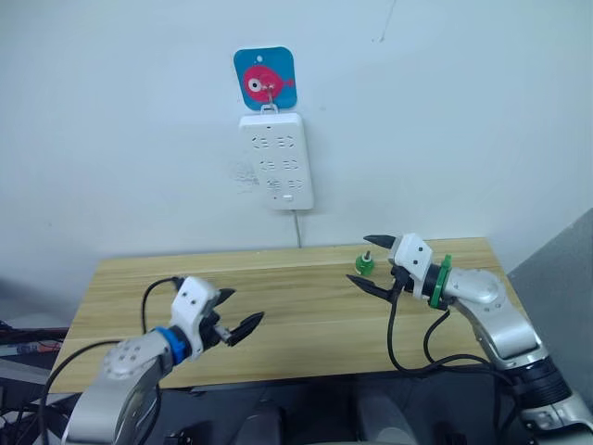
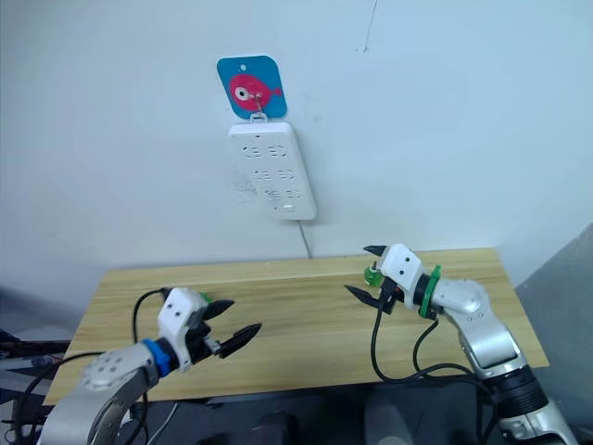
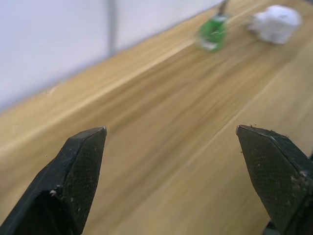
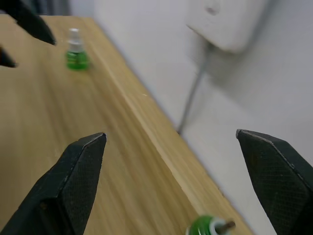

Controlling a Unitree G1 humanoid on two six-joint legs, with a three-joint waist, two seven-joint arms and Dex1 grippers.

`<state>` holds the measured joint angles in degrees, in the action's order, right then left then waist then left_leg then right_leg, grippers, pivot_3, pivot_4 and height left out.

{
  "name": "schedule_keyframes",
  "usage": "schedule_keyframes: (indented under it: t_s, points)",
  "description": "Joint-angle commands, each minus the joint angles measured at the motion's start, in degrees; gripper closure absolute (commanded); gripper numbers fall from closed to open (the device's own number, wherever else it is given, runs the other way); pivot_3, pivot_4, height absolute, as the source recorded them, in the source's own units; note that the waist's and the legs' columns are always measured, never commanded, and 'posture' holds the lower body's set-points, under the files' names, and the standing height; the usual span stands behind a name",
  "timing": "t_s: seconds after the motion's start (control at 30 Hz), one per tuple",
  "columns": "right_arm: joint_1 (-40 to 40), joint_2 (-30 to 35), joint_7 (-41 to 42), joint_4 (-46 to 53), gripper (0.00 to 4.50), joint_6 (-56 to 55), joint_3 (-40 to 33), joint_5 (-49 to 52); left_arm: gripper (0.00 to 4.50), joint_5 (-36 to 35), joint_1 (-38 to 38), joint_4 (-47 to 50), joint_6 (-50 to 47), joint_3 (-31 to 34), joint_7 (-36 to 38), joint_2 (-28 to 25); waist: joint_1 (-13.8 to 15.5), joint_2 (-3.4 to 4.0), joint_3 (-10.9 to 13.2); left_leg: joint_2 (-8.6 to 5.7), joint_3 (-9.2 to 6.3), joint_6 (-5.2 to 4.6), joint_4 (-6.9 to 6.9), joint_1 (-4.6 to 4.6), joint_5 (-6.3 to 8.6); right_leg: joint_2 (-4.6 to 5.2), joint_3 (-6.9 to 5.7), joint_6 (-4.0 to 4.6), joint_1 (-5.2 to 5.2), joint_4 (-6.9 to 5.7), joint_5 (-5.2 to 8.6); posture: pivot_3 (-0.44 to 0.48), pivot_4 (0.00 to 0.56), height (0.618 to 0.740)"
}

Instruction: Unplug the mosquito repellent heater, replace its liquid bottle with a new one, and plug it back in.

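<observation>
Drawing away from the near green bottle [image 1: 366,265] looks like the step in hand. It stands upright towards the back edge of the counter [image 1: 306,324], to the right of the white power strip [image 1: 276,158] on the wall. The right gripper [image 1: 359,259] draws back from it with jaws wide, one finger above and one below, and the bottle sits just beside the gap.

To grasp the other green bottle next, I judge the left jaws should centre on the bottle's body rather than its thin neck. They should shut gently so it does not tip, and the lift should stay vertical.

A second green bottle [image 4: 77,51] stands upright near the left gripper [image 1: 245,307], well apart from the first.

The mosquito repellent heater's place is uncertain. A blurred white lump [image 3: 276,22] just beside the near bottle may be it, or may be part of the right arm.

Pose: the right forearm reaches in from the counter's right end, wrist bent towards the wall. The left arm is low at the front edge, jaws wide and holding nothing, pointing across the counter.
</observation>
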<state>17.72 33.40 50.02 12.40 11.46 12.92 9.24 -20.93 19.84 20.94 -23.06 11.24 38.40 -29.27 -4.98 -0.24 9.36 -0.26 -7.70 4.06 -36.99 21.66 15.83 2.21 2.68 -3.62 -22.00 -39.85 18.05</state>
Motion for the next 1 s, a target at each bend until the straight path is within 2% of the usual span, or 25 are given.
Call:
schedule_keyframes:
  t_s: [0.03,0.13,0.27,0.43,0.67,1.0]
  points:
    - [3.42,0.89,4.37,2.79,0.06,0.15,1.95,0.51,0.0,-0.7,5.9,0.34,4.8,5.49,-1.65,2.47,0.77,-0.06,0.03,0.01,-0.02,0.0,0.0,0.0,0.0,0.01,-0.03,0.01,0.0,0.03,0.0,0.02,0.16,0.734]
    - [6.2,0.62,6.05,2.56,0.06,0.87,3.5,-0.08,0.0,-0.36,10.61,-1.8,7.85,9.12,-3.62,5.19,2.25,-0.09,0.05,-0.02,-0.02,0.0,-0.01,0.01,0.0,0.03,-0.05,0.01,0.04,0.15,0.0,0.061,0.158,0.734]
    - [8.57,-0.09,7.57,2.03,0.06,2.86,5.08,-0.01,0.0,1.55,12.64,-6.08,11.62,11.94,-6.14,6.78,4.09,-0.14,0.06,-0.03,-0.14,0.01,0.0,0.0,0.0,0.04,-0.2,0.08,0.28,0.51,-0.05,0.097,0.158,0.734]
    - [9.9,-0.03,8.64,1.27,0.06,5.5,6.23,-0.4,0.0,2.66,11.28,-8.3,13.34,12.94,-6.98,5.59,5.58,-0.22,0.06,-0.07,-0.15,0.02,0.02,0.02,0.0,0.09,-0.23,0.07,0.41,0.86,-0.12,0.122,0.161,0.734]
    - [9.77,0.41,10.18,2.84,0.06,8.48,6.44,-0.27,0.0,0.73,9.11,-8.71,11.11,15.07,-7.38,4.43,6.0,-0.24,0.08,-0.03,-0.14,0.02,0.07,0.01,0.01,0.07,-0.25,0.07,0.4,0.86,-0.12,0.128,0.168,0.734]
    - [9.31,-0.06,9.43,7.02,0.06,11.89,5.95,0.15,0.0,1.17,4.56,-10.3,8.36,12.79,-6.3,2.22,5.93,-0.31,0.72,-0.04,-0.15,0.03,0.08,0.02,0.01,0.08,-0.26,0.07,0.39,0.86,-0.12,0.091,0.208,0.734]
